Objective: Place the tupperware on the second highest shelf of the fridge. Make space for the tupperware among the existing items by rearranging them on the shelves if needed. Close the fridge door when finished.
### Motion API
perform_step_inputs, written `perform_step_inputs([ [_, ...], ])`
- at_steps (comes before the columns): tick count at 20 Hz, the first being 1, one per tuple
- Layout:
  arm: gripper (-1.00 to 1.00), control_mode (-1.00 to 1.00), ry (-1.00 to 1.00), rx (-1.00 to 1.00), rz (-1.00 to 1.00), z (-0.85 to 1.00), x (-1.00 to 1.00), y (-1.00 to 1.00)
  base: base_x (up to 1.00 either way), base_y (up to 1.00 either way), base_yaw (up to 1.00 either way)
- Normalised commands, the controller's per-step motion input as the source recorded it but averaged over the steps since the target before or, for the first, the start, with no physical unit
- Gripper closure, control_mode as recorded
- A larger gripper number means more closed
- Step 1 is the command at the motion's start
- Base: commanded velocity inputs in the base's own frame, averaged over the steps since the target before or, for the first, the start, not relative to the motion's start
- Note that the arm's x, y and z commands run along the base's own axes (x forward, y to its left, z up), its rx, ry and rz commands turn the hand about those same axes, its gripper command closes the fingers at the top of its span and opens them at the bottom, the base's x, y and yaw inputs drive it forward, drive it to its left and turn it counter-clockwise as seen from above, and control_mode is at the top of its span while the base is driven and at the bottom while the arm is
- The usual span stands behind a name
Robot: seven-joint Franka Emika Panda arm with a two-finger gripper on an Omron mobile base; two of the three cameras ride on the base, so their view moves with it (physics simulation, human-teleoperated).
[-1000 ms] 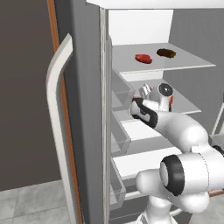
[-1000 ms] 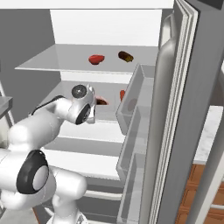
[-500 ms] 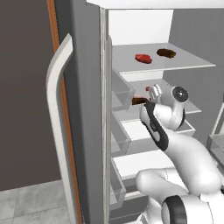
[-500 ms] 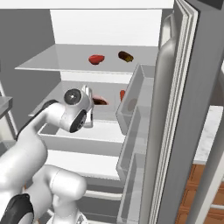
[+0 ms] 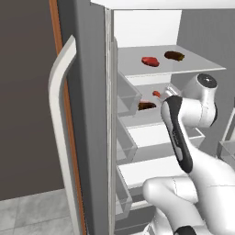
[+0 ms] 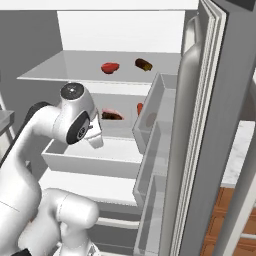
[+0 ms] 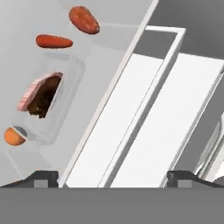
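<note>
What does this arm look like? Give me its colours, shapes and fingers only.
The arm is glossy white, built of rounded, tubular segments. Its joints are dark: a black band runs along one link, and a grey round cap with a black ring sits at the joint. In the hand view, the fingers are small, dark and blocky.

no text, label, brand, number or sign can be read anywhere in these pictures.
</note>
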Motion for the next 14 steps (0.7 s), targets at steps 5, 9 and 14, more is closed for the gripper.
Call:
perform_step_inputs([
  [5,-1.0,-1.0,0.08,-0.33,0.87,-0.04,-0.8,0.21,0.0,0.0,0.0],
  [9,-1.0,-1.0,0.08,-0.3,0.78,0.0,-0.3,0.29,0.0,0.0,0.0],
  [14,-1.0,-1.0,0.04,-0.33,0.39,0.06,-0.24,0.1,0.0,0.0,0.0],
])
